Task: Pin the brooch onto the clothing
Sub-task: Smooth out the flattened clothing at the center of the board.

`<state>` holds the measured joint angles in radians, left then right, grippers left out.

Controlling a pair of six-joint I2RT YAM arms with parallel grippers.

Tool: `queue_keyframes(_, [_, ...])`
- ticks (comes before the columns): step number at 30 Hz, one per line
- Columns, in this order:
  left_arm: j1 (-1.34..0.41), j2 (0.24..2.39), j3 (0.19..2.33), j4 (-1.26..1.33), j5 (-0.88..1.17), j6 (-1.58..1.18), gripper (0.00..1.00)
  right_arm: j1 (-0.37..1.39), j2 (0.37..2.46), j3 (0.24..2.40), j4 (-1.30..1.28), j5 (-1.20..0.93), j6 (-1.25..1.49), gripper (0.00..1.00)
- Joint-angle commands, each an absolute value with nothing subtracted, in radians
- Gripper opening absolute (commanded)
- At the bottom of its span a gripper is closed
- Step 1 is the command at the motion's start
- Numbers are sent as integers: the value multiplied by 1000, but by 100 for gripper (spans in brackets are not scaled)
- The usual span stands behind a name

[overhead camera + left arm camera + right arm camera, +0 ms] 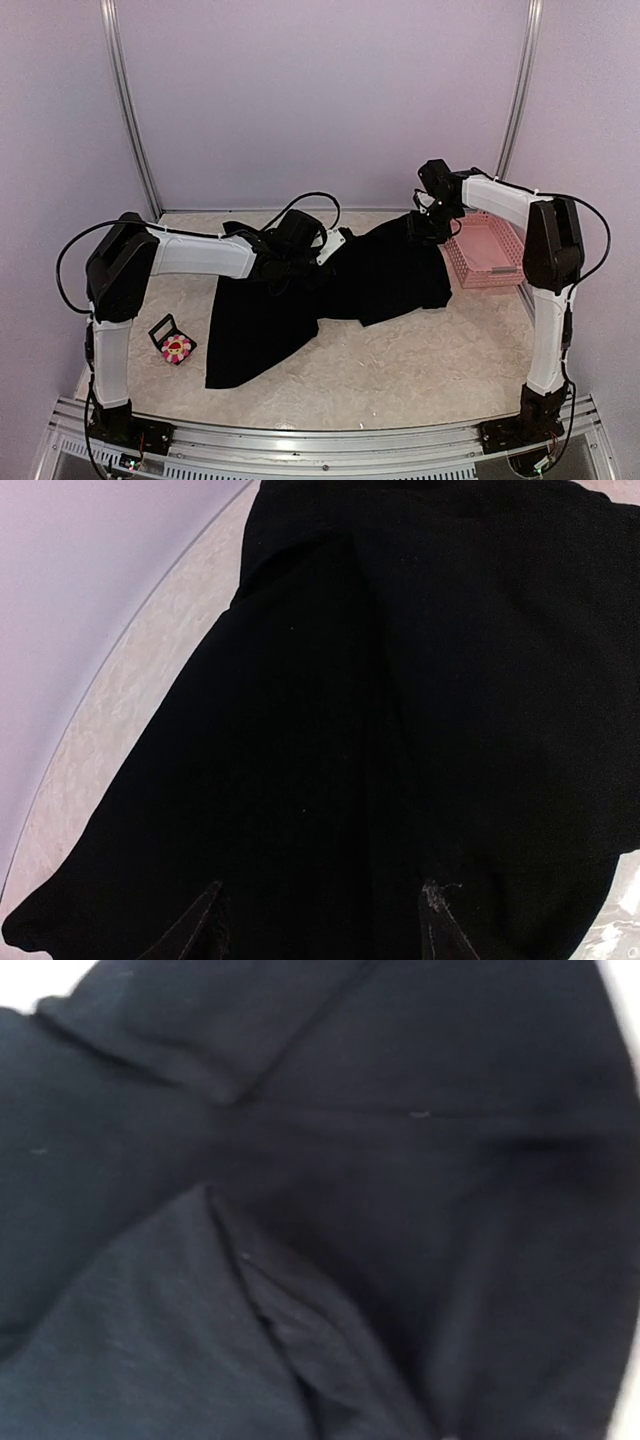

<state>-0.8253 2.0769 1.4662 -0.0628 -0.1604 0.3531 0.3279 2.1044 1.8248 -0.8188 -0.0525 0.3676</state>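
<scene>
The table (400, 375) carries the clothing (380, 275), bunched and folded over itself. The left hand (320, 930) hovers over the black cloth with its fingers spread open. The right hand (428, 228) sits at the far edge of the clothing, and I cannot tell whether it grips. The brooch (177, 348) lies just left of the clothing, near the table's near-left corner. An uneven pull could heap the clothing further, leaving no flat patch for pinning.
</scene>
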Motion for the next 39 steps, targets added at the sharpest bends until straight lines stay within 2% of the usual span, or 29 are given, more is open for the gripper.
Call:
queue_keyframes(1, [-839, 1991, 1429, -63, -174, 305, 62, 336, 2021, 1759, -873, 101, 375, 47])
queue_keyframes(4, [-843, 1871, 1309, -41, -128, 179, 62, 378, 1891, 1547, -804, 103, 407, 36])
queue_keyframes(9, [-891, 1702, 1123, -59, -131, 44, 63, 425, 1778, 1283, -733, 31, 454, 31])
queue_keyframes(12, [-922, 1648, 1019, -66, -164, -10, 61, 423, 1779, 1218, -685, 33, 448, 28])
queue_keyframes(19, [-960, 1589, 868, -50, -174, -103, 60, 424, 1849, 1242, -700, 109, 447, 25])
queue_keyframes(23, [-969, 1592, 833, -29, -152, -111, 60, 428, 1839, 1235, -669, 84, 421, 25])
queue_keyframes(25, [-971, 1610, 824, -26, -155, -115, 59, 431, 1837, 1242, -652, 82, 406, 19])
queue_keyframes(30, [-971, 1637, 802, -8, -154, -121, 59, 432, 1853, 1280, -657, 85, 382, 13])
queue_keyframes(33, [-969, 1642, 796, -8, -158, -120, 59, 437, 1864, 1295, -658, 58, 370, 0])
queue_keyframes(39, [-965, 1666, 783, 17, -161, -128, 52, 467, 1814, 1301, -720, 39, 380, 0])
